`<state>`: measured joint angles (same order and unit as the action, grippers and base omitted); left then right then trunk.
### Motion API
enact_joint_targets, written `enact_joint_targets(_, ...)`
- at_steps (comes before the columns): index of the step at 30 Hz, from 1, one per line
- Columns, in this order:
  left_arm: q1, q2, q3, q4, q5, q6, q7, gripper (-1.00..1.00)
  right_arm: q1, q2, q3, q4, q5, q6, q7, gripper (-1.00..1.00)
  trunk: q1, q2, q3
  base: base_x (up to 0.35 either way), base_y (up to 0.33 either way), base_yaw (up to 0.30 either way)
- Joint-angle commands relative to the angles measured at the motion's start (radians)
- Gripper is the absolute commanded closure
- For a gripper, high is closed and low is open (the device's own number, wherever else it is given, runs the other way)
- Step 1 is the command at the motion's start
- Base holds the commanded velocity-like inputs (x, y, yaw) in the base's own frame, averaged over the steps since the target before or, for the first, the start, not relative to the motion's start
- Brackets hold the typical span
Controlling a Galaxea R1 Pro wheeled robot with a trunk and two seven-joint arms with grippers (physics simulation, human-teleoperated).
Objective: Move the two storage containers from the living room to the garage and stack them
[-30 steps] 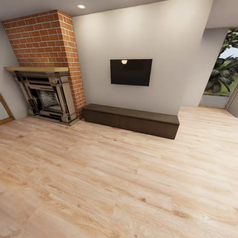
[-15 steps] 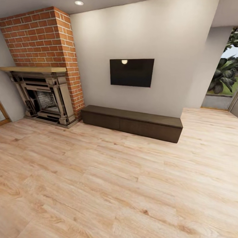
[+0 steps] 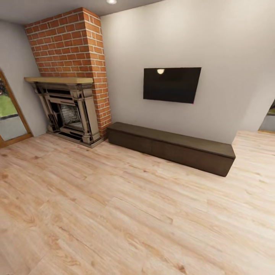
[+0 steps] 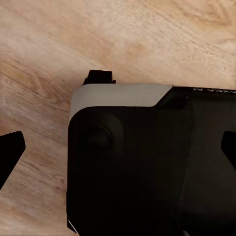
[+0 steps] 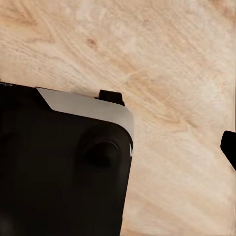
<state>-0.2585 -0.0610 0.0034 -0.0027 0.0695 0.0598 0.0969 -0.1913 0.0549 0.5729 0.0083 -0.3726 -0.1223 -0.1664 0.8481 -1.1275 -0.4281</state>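
I am in the living room, over light wood planks (image 3: 126, 214). The two storage containers are out of view, and so are the garage and its floor. My left gripper (image 4: 118, 155) hangs over the robot's black and grey base (image 4: 147, 167); its two dark fingertips (image 4: 11, 152) sit at opposite edges of the left wrist view, wide apart, with nothing between them. Of my right gripper (image 5: 118, 150), one fingertip (image 5: 230, 147) shows at the picture's edge over the planks; the other is lost against the dark base (image 5: 59, 172).
A red brick column (image 3: 72, 46) rises over a fireplace (image 3: 68, 110) at the back left. A long dark low cabinet (image 3: 172, 147) runs along the white wall under a black TV (image 3: 172, 84). A glass door (image 3: 9, 114) is at far left.
The whole head view has swung left: fireplace, TV and cabinet sit further right in the picture, the glass door at left has come into view, and the planted window at right is nearly gone.
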Motion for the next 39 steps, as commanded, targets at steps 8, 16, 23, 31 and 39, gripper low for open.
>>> enact_joint_targets(8,-0.001,0.000,0.000,0.000,0.007,0.004,0.003,-1.00,0.000,0.000,0.008,0.001,-0.009,-0.004,-0.002,-1.00,0.001,0.000,-0.001,0.322,0.000,0.271)
enact_joint_targets(16,-0.001,0.000,0.000,0.000,0.007,0.004,0.003,-1.00,0.000,0.000,0.008,0.001,-0.009,-0.004,-0.002,-1.00,0.001,0.000,-0.001,0.322,0.000,0.271)
enact_joint_targets(23,-0.001,0.000,0.000,0.000,0.007,0.004,0.003,-1.00,0.000,0.000,0.008,0.001,-0.009,-0.004,-0.002,-1.00,0.001,0.000,-0.001,0.322,0.000,0.271)
enact_joint_targets(31,-0.001,0.000,0.000,0.000,0.007,0.004,0.003,-1.00,0.000,0.000,0.008,0.001,-0.009,-0.004,-0.002,-1.00,0.001,0.000,-0.001,0.322,0.000,0.271)
enact_joint_targets(39,-0.001,0.000,0.000,0.000,0.007,0.004,0.003,-1.00,0.000,0.000,0.008,0.001,-0.009,-0.004,-0.002,-1.00,0.001,0.000,-0.001,0.322,0.000,0.271)
